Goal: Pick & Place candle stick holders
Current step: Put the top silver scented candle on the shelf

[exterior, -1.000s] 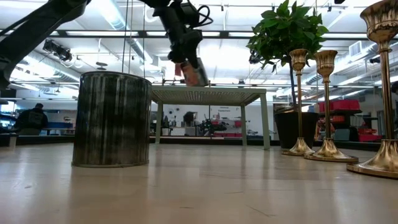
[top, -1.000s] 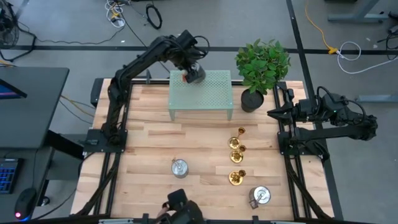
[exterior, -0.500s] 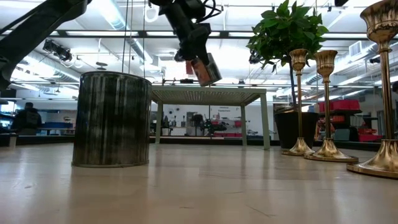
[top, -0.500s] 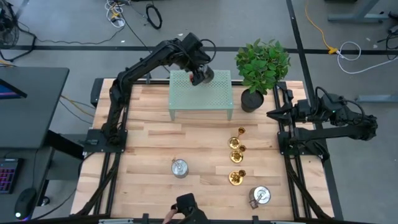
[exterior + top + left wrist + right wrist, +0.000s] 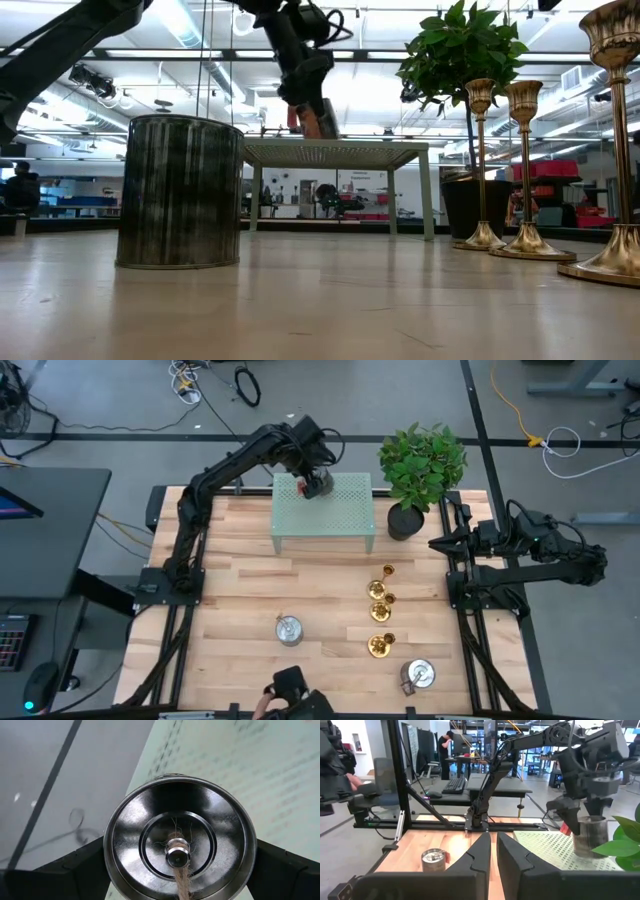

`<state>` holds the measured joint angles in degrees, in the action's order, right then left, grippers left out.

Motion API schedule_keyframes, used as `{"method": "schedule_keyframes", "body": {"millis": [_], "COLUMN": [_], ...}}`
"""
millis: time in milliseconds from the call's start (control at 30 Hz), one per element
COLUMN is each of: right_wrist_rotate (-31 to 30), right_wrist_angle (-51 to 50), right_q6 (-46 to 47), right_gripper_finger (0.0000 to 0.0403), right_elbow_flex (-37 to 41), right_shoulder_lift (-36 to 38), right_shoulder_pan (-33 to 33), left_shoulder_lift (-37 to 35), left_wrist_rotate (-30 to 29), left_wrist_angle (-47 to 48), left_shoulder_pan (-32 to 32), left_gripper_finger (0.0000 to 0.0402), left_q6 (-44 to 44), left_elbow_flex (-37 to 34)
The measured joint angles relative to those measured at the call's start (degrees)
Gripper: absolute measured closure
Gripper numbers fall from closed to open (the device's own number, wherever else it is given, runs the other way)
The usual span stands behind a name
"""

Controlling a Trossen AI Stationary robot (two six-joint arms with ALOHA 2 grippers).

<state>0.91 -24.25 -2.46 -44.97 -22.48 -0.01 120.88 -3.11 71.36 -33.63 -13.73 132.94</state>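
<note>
Three gold candle stick holders point(image 5: 380, 610) stand upright on their round bases in a row on the wooden table, right of centre; they also show in the low view point(image 5: 525, 170). No gripper is near them. My left gripper point(image 5: 316, 482) is shut on a silver tin can point(image 5: 179, 837) over the pale green mesh stand point(image 5: 345, 510) at the table's far side. My right gripper point(image 5: 436, 542) waits shut and empty at the table's right edge. My left gripper pinches the can's round side wall point(image 5: 107, 855) between its two fingers, one on each side. The fingers come from above, pointing down. The can point(image 5: 316, 118) hangs tilted under them, its lower end at the stand's top; whether it touches the mesh, I cannot tell.
A potted plant point(image 5: 420, 465) stands at the far right beside the stand. One tin can point(image 5: 289, 628) stands near the table's middle front, another point(image 5: 417, 675) at the front right. A person point(image 5: 290, 695) is at the near edge.
My left gripper has swung the can up and toward the table's right over the stand, then back left and down to the stand's top. The can stays tilted in the hold. The person at the near edge has shifted.
</note>
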Motion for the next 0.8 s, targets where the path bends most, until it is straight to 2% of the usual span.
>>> {"method": "schedule_keyframes", "body": {"millis": [167,400,800], "right_wrist_rotate": [0.0,0.0,0.0], "right_wrist_angle": [0.0,0.1,0.1], "right_q6": [0.0,0.0,0.0], "right_gripper_finger": [0.0366,0.0366,0.0366], "right_elbow_flex": [0.0,0.0,0.0], "right_shoulder_lift": [0.0,0.0,0.0], "right_shoulder_pan": [0.0,0.0,0.0], "left_shoulder_lift": [-0.7,-1.3,-1.4], "left_wrist_rotate": [-3.9,-4.8,2.1], "left_wrist_angle": [6.1,13.7,14.5], "left_shoulder_pan": [-1.0,-4.4,-9.1], "left_gripper_finger": [0.0036,0.0036,0.0036], "left_q6": [0.0,1.9,2.6], "left_elbow_flex": [0.0,0.3,0.3]}}
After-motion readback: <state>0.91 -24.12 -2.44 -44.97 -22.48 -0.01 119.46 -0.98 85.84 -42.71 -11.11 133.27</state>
